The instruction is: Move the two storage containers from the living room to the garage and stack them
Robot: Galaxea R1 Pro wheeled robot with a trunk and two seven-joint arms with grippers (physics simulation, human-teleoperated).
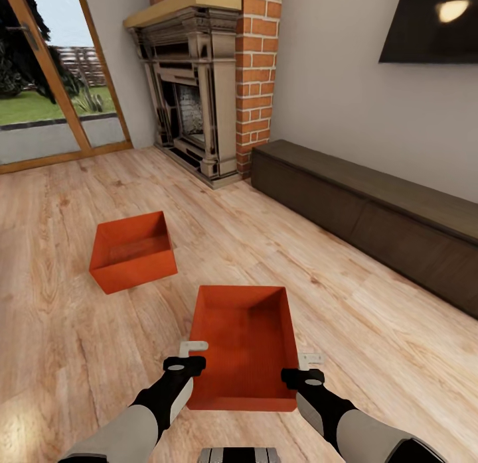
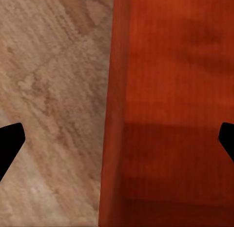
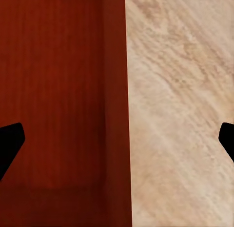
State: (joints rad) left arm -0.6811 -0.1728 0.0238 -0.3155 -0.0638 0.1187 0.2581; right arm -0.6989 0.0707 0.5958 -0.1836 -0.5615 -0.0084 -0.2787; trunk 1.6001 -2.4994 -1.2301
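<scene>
Two orange-red storage containers sit on the living room's light wood-plank floor (image 1: 60, 330). The nearer container (image 1: 244, 343) lies right in front of me, its open top up. The other container (image 1: 133, 251) rests farther off to the left. My left gripper (image 1: 193, 349) hangs open over the near container's left wall (image 2: 114, 114), one black fingertip (image 2: 10, 145) on each side. My right gripper (image 1: 310, 359) hangs open the same way over the right wall (image 3: 116, 110), fingertips (image 3: 10, 145) wide apart. Neither touches the walls.
A brick fireplace (image 1: 199, 98) stands at the back, beside a glass patio door (image 1: 46, 85). A long dark low cabinet (image 1: 372, 211) runs along the right wall under a black TV (image 1: 431, 25). Open floor lies to the left.
</scene>
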